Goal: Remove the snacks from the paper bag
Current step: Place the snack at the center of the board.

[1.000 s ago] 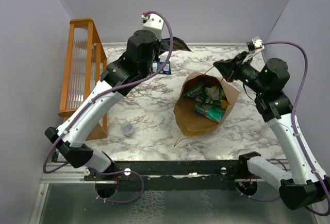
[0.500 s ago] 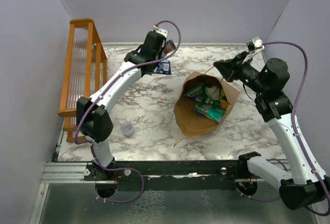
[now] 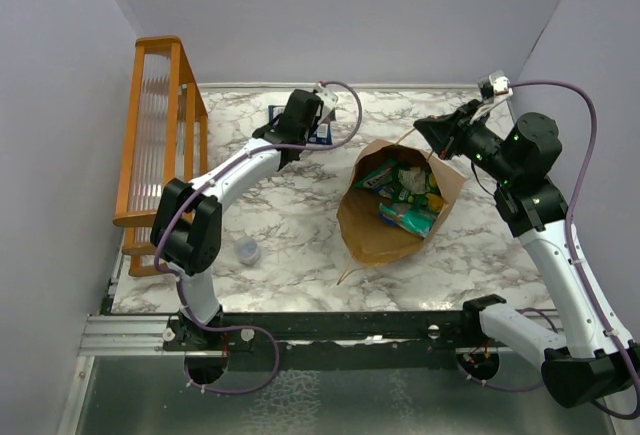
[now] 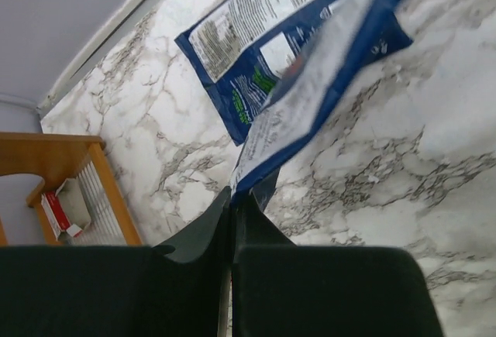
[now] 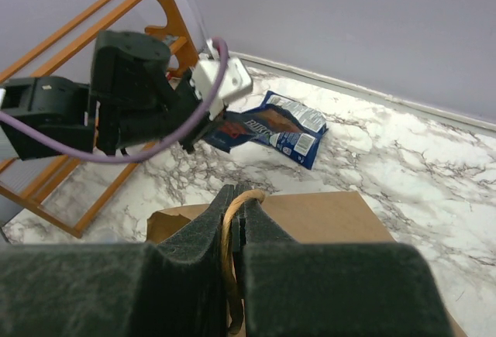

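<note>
The brown paper bag (image 3: 368, 227) stands open in the middle right of the table, with several green, teal and yellow snack packets (image 3: 402, 193) inside. My right gripper (image 3: 428, 132) is shut on the bag's twisted handle (image 5: 232, 232) at the far rim and holds it up. My left gripper (image 3: 318, 123) is low over the back of the table, shut on the corner of a dark blue packet (image 4: 329, 81). A second dark blue packet (image 4: 260, 39) lies flat on the marble just beyond it. Both blue packets also show in the right wrist view (image 5: 273, 128).
An orange wooden rack (image 3: 158, 135) stands along the left wall. A small clear round cap (image 3: 246, 250) lies on the marble near the left front. The back wall is just behind the blue packets.
My left arm has dropped low and come slightly to the front and right, carrying the dark blue packet. The right arm and the bag have not moved.
</note>
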Robot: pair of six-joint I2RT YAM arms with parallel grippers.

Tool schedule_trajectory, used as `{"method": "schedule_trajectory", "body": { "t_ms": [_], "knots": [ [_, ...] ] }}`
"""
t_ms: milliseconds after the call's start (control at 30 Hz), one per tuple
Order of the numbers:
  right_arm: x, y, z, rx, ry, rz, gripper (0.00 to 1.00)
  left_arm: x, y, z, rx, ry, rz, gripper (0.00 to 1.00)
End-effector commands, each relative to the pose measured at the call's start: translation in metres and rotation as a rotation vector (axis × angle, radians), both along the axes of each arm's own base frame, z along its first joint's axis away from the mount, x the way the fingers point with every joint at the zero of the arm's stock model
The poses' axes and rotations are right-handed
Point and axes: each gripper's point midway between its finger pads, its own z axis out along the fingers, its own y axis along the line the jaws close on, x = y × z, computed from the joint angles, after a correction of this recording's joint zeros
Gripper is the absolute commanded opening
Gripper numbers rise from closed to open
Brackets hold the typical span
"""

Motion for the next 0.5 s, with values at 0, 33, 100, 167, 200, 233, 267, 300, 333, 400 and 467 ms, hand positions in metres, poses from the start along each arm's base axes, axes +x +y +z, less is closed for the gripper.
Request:
{"method": "schedule_trajectory", "body": {
  "t_ms": [0, 33, 100, 167, 200, 233, 267, 300, 333, 400, 467],
  "knots": [
    [-0.002, -0.004, 0.011, -0.005, -0.03, -0.02, 0.04, 0.011, -0.004, 0.005, 0.073, -0.114, -0.112, 0.0],
    [-0.002, -0.004, 0.012, -0.004, -0.033, -0.02, 0.04, 0.012, -0.008, 0.002, 0.075, -0.12, -0.138, 0.0],
    [-0.002, -0.004, 0.013, -0.004, -0.033, -0.018, 0.04, 0.014, -0.012, -0.007, 0.103, -0.119, -0.183, 0.0],
    [-0.003, -0.004, 0.014, -0.004, -0.034, -0.017, 0.04, 0.015, -0.015, -0.016, 0.132, -0.107, -0.215, 0.0],
    [-0.003, -0.004, 0.014, -0.004, -0.033, -0.017, 0.04, 0.015, -0.015, -0.023, 0.147, -0.098, -0.233, 0.0],
    [-0.003, -0.004, 0.014, -0.005, -0.034, -0.02, 0.04, 0.011, -0.014, -0.033, 0.167, -0.086, -0.252, 0.0],
    [-0.003, -0.005, 0.014, -0.006, -0.034, -0.023, 0.04, 0.008, -0.013, -0.042, 0.187, -0.072, -0.269, 0.0],
    [-0.004, -0.005, 0.015, -0.006, -0.037, -0.025, 0.04, 0.005, -0.012, -0.05, 0.203, -0.055, -0.279, 0.0],
    [-0.004, -0.006, 0.016, -0.006, -0.039, -0.026, 0.04, 0.003, -0.009, -0.057, 0.215, -0.038, -0.278, 0.0],
    [-0.004, -0.006, 0.015, -0.006, -0.038, -0.027, 0.04, 0.0, -0.006, -0.073, 0.233, 0.008, -0.277, 0.0],
    [-0.005, -0.005, 0.014, -0.005, -0.035, -0.022, 0.04, -0.002, -0.006, -0.085, 0.227, 0.051, -0.28, 0.0]
  ]
}}
